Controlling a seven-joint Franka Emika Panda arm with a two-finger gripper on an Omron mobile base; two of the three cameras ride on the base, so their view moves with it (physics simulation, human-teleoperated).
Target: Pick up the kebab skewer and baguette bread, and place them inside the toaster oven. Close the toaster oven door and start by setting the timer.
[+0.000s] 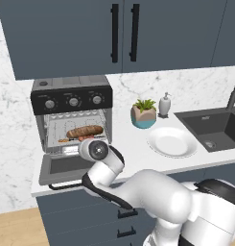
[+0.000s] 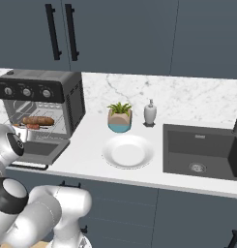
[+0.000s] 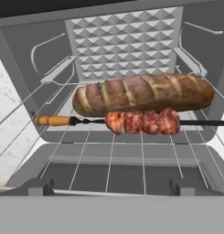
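- White marble-look counter (image 1: 138, 144) runs under dark blue-grey cabinets with black bar handles (image 1: 123, 32), against a veined white wall.
- At its left end stands the boxy black-and-grey toaster oven (image 1: 72, 115), three round knobs on its black top panel, its grey drop-down door with dark glass window (image 1: 61, 168) folded down flat.
- On the thin wire rack (image 3: 131, 155) inside lie the oblong golden-brown baguette bread with diagonal score marks (image 3: 143, 93) and, touching its near side, the kebab skewer of glossy reddish-brown meat chunks on a thin dark stick with an orange handle (image 3: 143, 121).
- The two-finger gripper (image 3: 111, 186) sits just before the oven mouth, both foods ahead of it and apart from it; its dark tips stand wide apart, holding nothing.
- Right of the oven: a small potted green plant (image 1: 144, 113), a white soap dispenser (image 1: 164, 104), a round white plate (image 1: 172, 142), a dark sink (image 1: 212, 127).
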